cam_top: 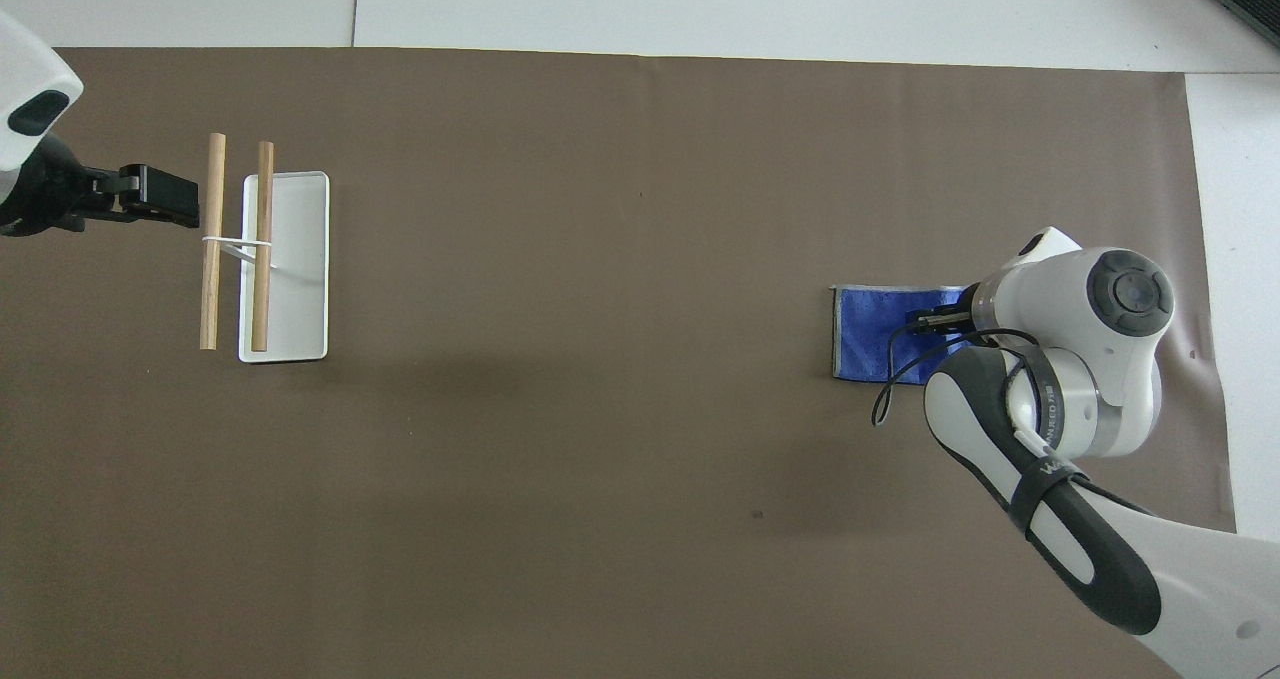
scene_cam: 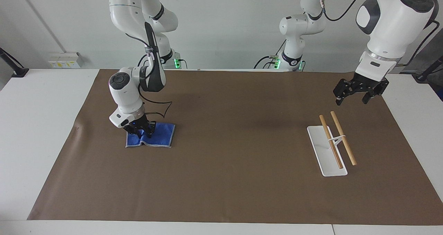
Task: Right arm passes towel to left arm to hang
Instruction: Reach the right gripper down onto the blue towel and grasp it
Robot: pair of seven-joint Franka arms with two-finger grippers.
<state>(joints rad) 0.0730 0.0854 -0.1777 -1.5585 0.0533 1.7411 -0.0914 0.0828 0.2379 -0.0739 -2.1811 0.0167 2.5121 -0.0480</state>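
No writing is legible; the right gripper point(scene_cam: 142, 134) is closing its fingers on the bunched towel point(scene_cam: 160, 135), while the waiting left gripper point(scene_cam: 356, 97) gapes open, empty.

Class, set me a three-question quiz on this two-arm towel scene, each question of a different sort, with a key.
1. True or false: the right gripper is closing on the towel.
2. Which is the left gripper holding? A) the towel B) a wooden bar C) nothing
3. Fill in: the rack has ___ wooden bars above its white base.

Key:
1. True; the cloth is bunched up between its fingers.
2. C; it hangs open in the air near the rack.
3. Two.
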